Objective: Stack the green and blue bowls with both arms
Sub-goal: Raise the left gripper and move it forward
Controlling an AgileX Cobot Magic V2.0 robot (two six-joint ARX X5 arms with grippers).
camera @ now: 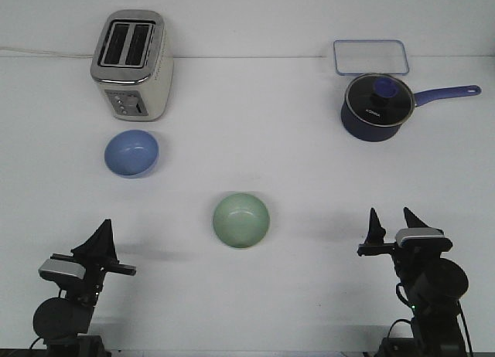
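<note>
Front view: left hand (102,232) looks closed, right hand (394,222) spread apart, both raised above the table, well clear of either bowl.

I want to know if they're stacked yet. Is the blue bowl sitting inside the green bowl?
No, the blue bowl sits alone by the toaster, apart from the empty green bowl.

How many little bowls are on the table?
2. The round periwinkle blue bowl sits just in front of the silver toaster on the left. The round pale mint green bowl sits near the middle, closer to the robot. None looks hidden.
</note>
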